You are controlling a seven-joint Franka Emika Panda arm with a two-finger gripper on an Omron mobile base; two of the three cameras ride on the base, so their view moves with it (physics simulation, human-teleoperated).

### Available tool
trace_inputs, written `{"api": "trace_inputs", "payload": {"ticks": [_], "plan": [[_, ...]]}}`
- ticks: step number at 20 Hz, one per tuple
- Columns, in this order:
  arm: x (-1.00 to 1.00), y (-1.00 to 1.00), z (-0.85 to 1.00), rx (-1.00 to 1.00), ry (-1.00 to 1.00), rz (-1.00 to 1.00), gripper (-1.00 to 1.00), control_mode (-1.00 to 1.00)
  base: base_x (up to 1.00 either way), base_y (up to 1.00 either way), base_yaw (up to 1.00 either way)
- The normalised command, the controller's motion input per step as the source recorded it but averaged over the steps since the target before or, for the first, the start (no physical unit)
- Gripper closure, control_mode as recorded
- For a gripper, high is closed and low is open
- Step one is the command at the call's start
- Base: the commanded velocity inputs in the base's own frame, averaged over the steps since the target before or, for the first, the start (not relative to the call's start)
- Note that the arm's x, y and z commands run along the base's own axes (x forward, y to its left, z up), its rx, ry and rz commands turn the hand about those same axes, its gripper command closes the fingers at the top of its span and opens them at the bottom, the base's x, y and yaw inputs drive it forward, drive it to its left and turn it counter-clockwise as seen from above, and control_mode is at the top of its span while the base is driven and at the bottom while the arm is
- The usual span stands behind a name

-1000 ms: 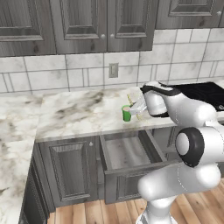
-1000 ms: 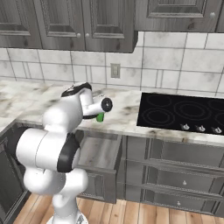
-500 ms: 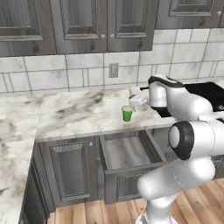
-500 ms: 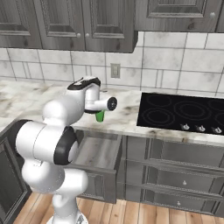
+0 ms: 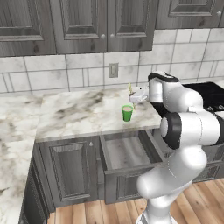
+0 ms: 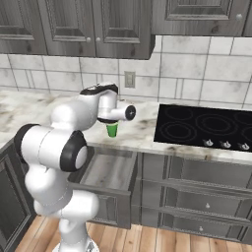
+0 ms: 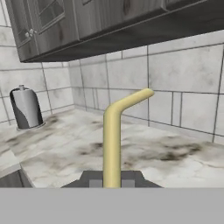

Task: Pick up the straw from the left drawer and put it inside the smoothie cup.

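Lifted higher above the smoothie cup [image 5: 127, 113], fingers [image 7: 127, 178] grasp the straw [image 7: 112, 144], bend visible close-up.

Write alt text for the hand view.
A pale yellow bent straw rises from between the gripper's shut dark fingers, over a marbled stone countertop. A grey cylindrical canister stands far left.

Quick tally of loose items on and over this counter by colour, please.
Green: 1, the cup
Pale yellow: 1, the straw, held in the shut gripper
Silver: 1, a canister
Total: 3
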Motion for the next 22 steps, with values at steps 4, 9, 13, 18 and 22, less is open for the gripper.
{"api": "trace_inputs", "payload": {"ticks": [4,9,13,18,22], "plan": [[0.19,0.00,0.00,0.00,-0.07,0.00,1.00,-1.00,0.00,0.00,0.00],[0.11,0.00,-0.12,0.01,-0.14,0.01,1.00,-1.00,0.00,0.00,0.00],[0.21,0.00,-0.19,0.06,-0.12,0.00,1.00,-1.00,0.00,0.00,0.00],[0.27,0.00,-0.16,0.06,-0.04,0.01,1.00,-1.00,0.00,0.00,0.00],[0.25,-0.01,-0.08,0.05,0.00,0.00,1.00,-1.00,0.00,0.00,0.00]]}}
